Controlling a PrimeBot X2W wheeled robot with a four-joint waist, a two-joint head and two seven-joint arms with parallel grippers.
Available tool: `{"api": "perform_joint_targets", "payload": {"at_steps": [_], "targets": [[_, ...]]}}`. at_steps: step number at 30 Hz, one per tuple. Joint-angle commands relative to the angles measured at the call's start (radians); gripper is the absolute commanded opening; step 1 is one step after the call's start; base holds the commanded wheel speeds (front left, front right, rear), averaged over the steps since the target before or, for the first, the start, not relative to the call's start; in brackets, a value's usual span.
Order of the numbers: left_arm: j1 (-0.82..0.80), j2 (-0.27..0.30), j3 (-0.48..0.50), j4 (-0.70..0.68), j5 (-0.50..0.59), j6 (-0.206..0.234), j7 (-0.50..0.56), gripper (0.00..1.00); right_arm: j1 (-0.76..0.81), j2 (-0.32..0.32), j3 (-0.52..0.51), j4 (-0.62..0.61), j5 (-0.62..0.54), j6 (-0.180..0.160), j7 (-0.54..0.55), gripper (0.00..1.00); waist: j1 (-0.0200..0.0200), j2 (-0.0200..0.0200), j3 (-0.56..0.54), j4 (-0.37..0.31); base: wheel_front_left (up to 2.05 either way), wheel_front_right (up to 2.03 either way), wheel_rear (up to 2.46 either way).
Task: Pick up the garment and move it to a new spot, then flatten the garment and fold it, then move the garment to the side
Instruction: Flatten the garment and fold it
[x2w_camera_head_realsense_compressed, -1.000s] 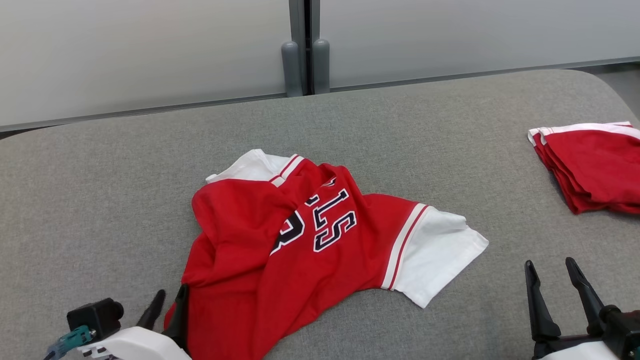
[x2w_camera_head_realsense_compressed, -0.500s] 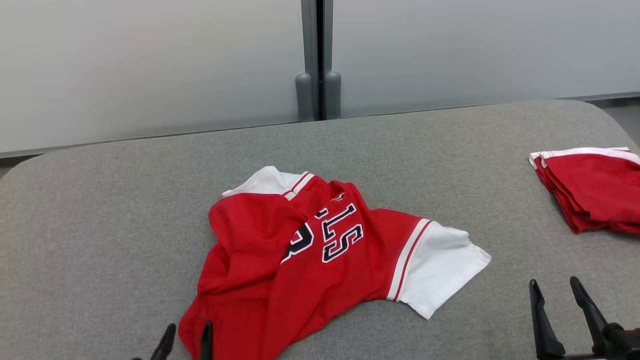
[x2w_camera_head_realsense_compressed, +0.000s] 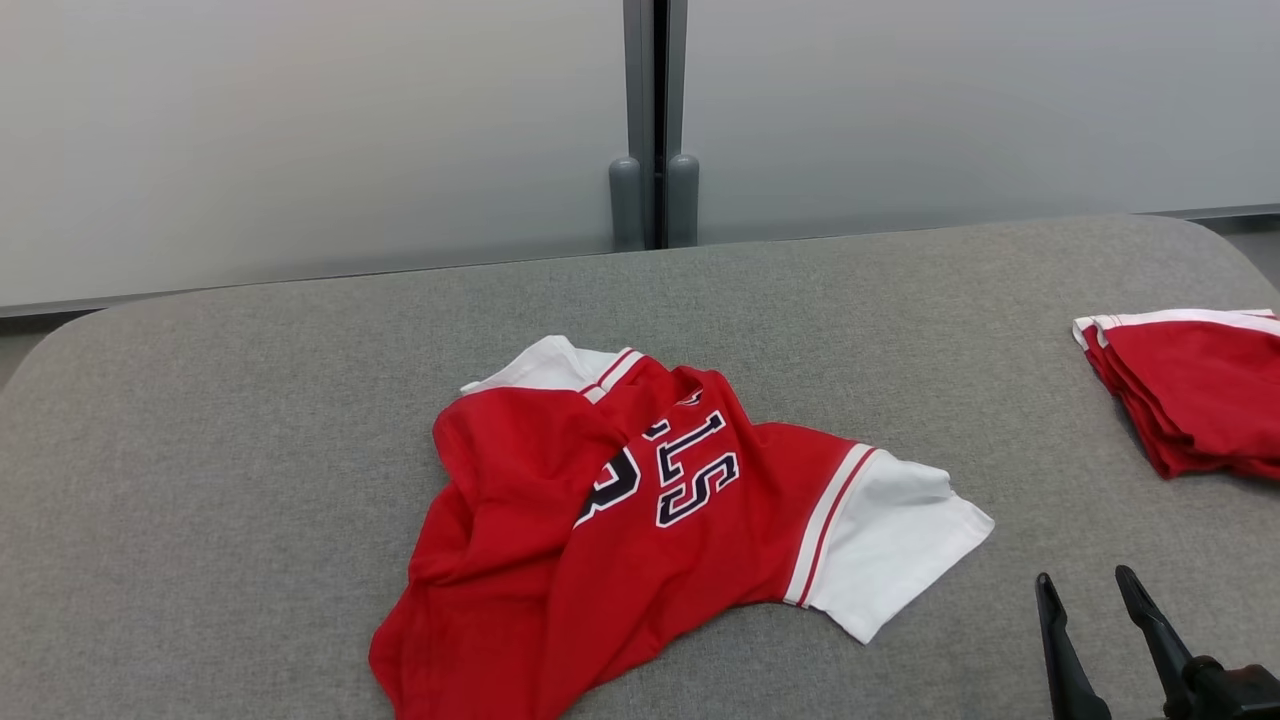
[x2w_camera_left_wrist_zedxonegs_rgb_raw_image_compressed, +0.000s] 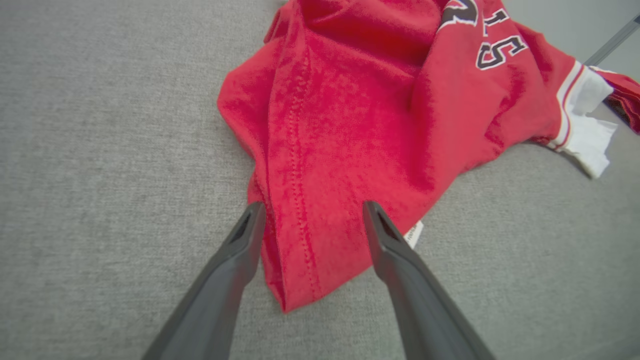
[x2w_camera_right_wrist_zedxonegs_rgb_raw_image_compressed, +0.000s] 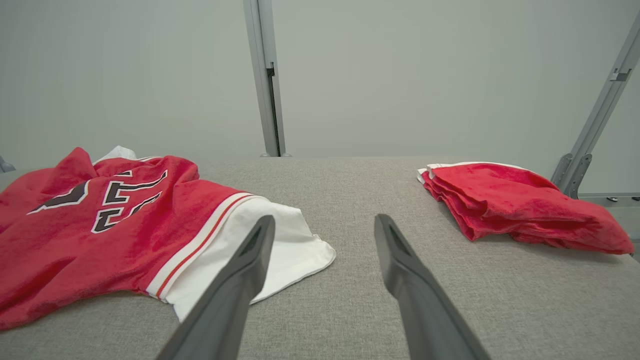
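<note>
Left gripper (x2w_camera_left_wrist_zedxonegs_rgb_raw_image_compressed: 312, 205) opened wider and came down to garment (x2w_camera_head_realsense_compressed: 620, 520) since earlier frame; I see jaws apart, straddling its near edge. Garment crumpled, table (x2w_camera_head_realsense_compressed: 250, 450) centre. Right gripper (x2w_camera_head_realsense_compressed: 1084, 577) apart, at garment's 4 o'clock, clear.

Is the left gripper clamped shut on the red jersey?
No, the left gripper is open, fingers spread, the red jersey's hem showing between them.

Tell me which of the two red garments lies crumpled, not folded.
The lettered jersey mid-table, rumpled, one white sleeve splayed out. The other garment, at the right edge, is folded into a neat stack.
</note>
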Motion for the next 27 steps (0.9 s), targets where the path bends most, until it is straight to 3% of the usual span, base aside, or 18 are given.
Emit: {"api": "perform_joint_targets", "payload": {"at_steps": [1,6,11,12,13,14,15,17,27], "targets": [[-0.014,0.0,0.001,0.005,-0.005,-0.006,-0.003,1.0,0.005,-0.005,-0.007,-0.003,-0.008,0.0,0.0,1.0,0.0,-0.0001,0.008,0.001,0.0,0.0,0.0],[-0.008,-0.008,-0.009,0.005,-0.014,-0.007,0.008,1.0,0.005,-0.005,-0.013,-0.005,-0.004,0.0,0.0,1.0,0.0,-0.0001,0.02,0.006,0.0,0.0,0.0],[0.001,-0.01,-0.01,-0.009,-0.014,0.001,0.013,0.78,-0.007,-0.005,-0.014,-0.002,0.003,0.0,0.0,1.0,0.0,-0.0001,0.027,0.013,0.0,0.0,0.0],[0.001,-0.01,-0.01,-0.009,-0.014,0.001,0.013,0.78,-0.007,-0.005,-0.014,-0.002,0.003,0.0,0.0,1.0,0.0,-0.0001,0.027,0.013,0.0,0.0,0.0],[0.001,-0.01,-0.016,-0.014,-0.014,-0.006,0.014,0.69,-0.008,-0.005,-0.014,-0.003,0.004,0.0,0.0,1.0,0.0,-0.0001,0.029,0.015,0.0,0.0,0.0],[-0.001,-0.008,-0.023,-0.019,-0.011,-0.015,0.016,0.47,-0.01,-0.005,-0.013,-0.003,0.004,0.0,0.0,1.0,0.0,-0.0001,0.032,0.017,0.0,0.0,0.0],[-0.004,-0.008,-0.023,-0.023,-0.012,-0.021,0.015,0.4,-0.012,-0.005,-0.013,-0.004,0.004,0.0,0.0,1.0,0.0,-0.0001,0.034,0.02,0.0,0.0,0.0],[-0.009,-0.008,-0.027,-0.023,-0.017,-0.03,0.018,0.0,-0.014,-0.005,-0.012,-0.003,0.003,0.0,0.0,1.0,0.0,-0.0001,0.037,0.023,0.0,0.0,0.0],[-0.054,-0.026,0.101,-0.017,-0.068,-0.036,-0.003,0.0,-0.018,-0.005,-0.02,-0.01,-0.01,0.0,0.0,1.0,0.0,-0.0001,0.051,0.039,0.0,0.0,0.0]]}}
